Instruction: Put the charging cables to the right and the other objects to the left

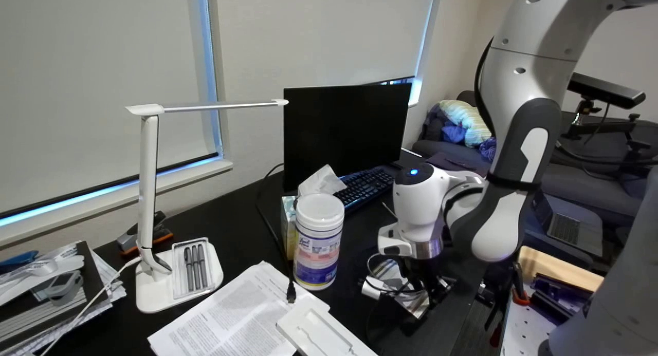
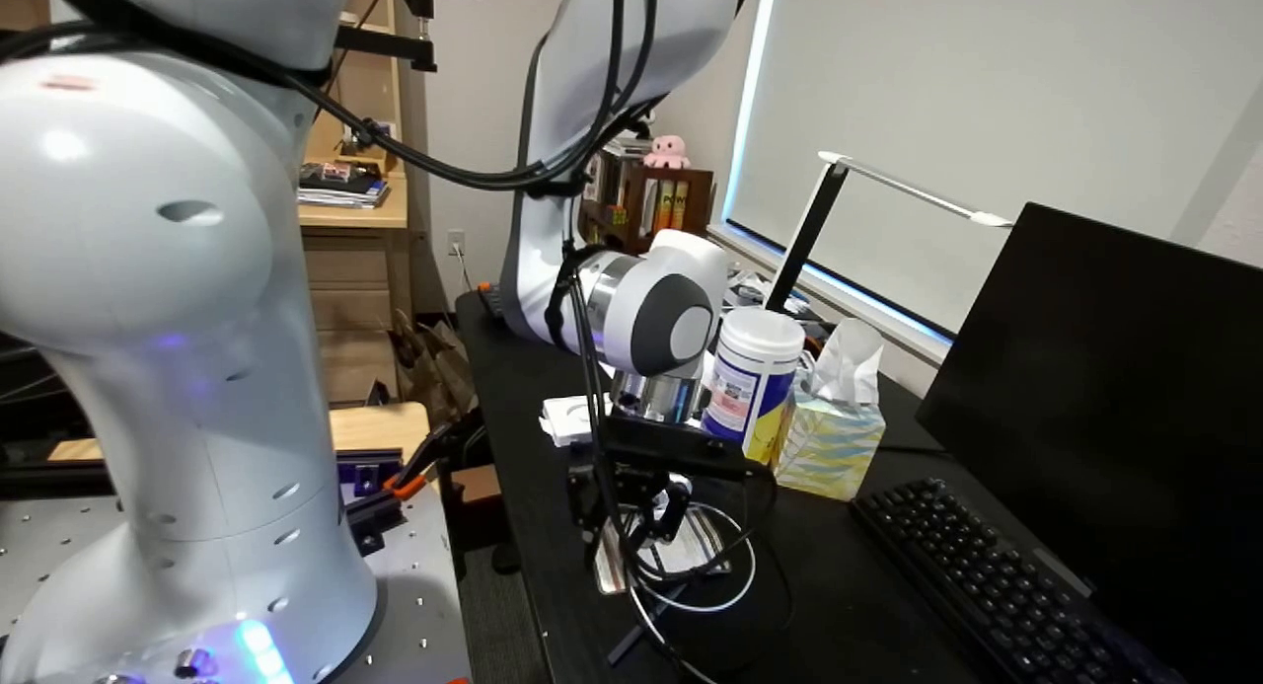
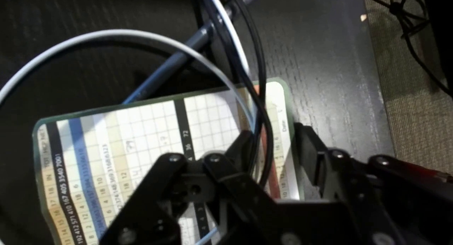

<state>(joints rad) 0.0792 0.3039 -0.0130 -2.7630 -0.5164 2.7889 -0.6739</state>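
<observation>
Over a card, white cable, bowed toward keyboard

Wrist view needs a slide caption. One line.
Open gripper astride black cords, with a white cable curving over the desk and a printed card.

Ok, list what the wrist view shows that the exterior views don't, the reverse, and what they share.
Only the wrist view: readable printed numbers and the word Date on the card. Only the exterior views, both of them: monitor, keyboard, wipes canister, tissue box and desk lamp. All share the open gripper, the card, the white cable and the black tabletop.
</observation>
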